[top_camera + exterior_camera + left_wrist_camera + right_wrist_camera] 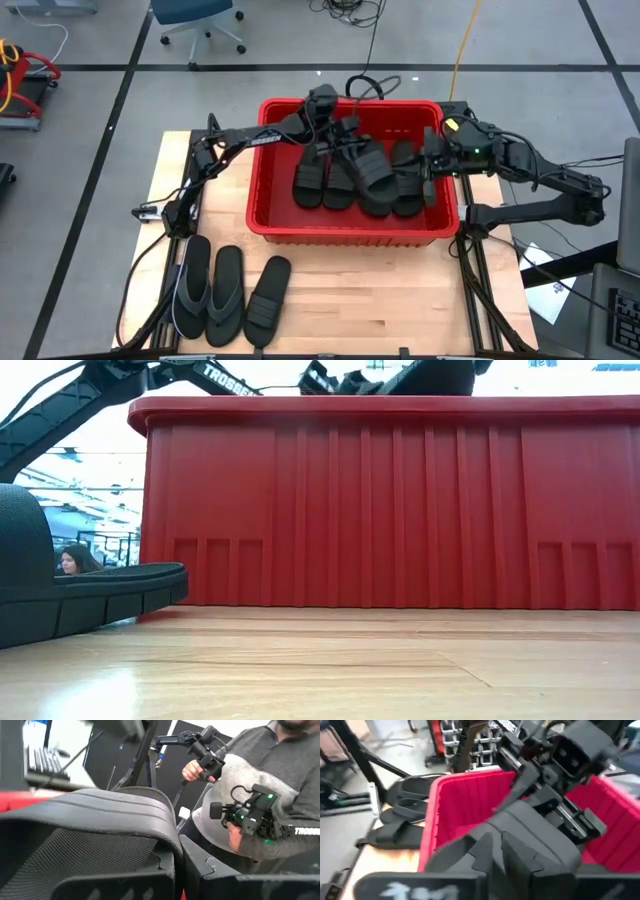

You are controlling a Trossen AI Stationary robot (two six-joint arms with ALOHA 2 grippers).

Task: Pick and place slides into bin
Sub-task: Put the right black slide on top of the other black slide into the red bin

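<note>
The red bin [255, 215] stands mid-table with several black slides [325, 180] lying in it; it fills the low view [400, 500]. My left gripper [340, 135] is over the bin's far part, shut on a ribbed-strap slide [100, 820]. My right gripper [424, 172] is at the bin's right side, just opening, with nothing in it. Three slides lie flat on their soles on the table in front of the bin: a thong pair [208, 290] and a band slide [268, 300]. My left gripper [178, 865] pinches the edge of the slide's ribbed band strap [167, 837] between its two fingers. The strap arches just beyond the fingers. Whether the slide hangs clear of the ones below does not show. My right gripper [498, 852] holds no slide, the fingers coming level from the table's right side.
The two grippers are close together over the bin; my left arm's wrist [580, 747] shows just beyond my left gripper's slide. A slide [60, 595] lies near the low camera. A person [260, 775] stands beyond the table's right side. Bare wood lies front right [400, 300].
</note>
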